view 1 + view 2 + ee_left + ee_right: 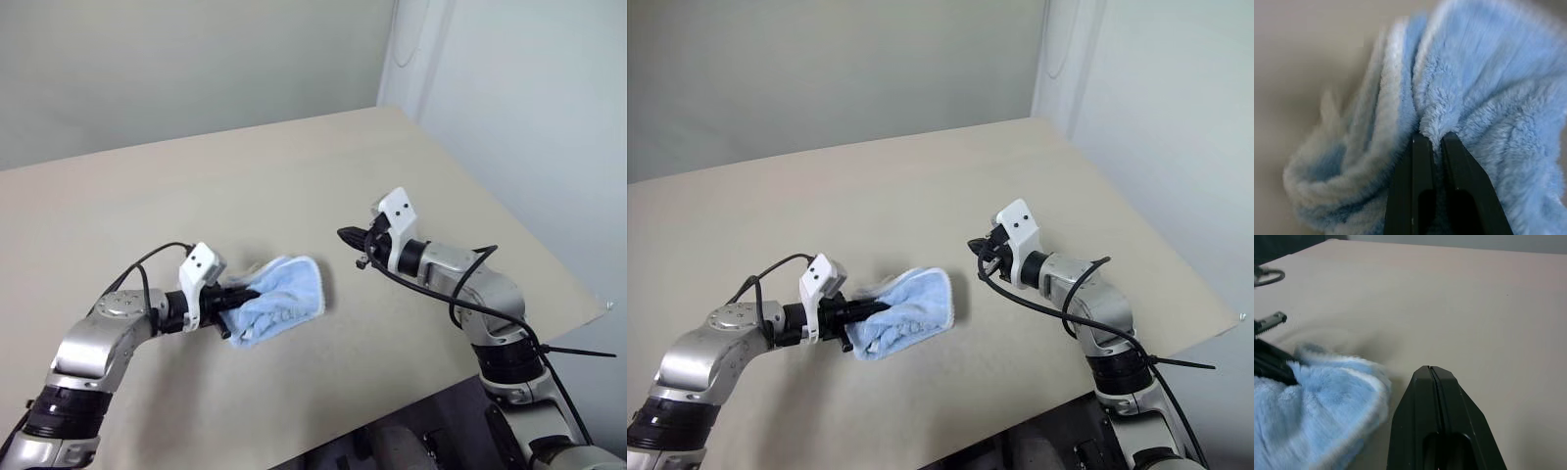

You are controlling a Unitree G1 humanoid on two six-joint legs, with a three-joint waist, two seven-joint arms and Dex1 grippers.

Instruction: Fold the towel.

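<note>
Toward the beige desk's [294, 176] near edge, we find the light blue terry towel [282, 299] bunched, pinched by the left gripper [233, 305]. Right gripper [350, 236] clenched, empty. Folding looks incomplete; squaring remains.

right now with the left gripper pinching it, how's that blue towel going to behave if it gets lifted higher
Probably floppy: the towel bunches in folds around the left gripper, so it should droop. Its thick pile looks grippy, unlikely to slip. It seems light, since one small pinch holds it.
</note>
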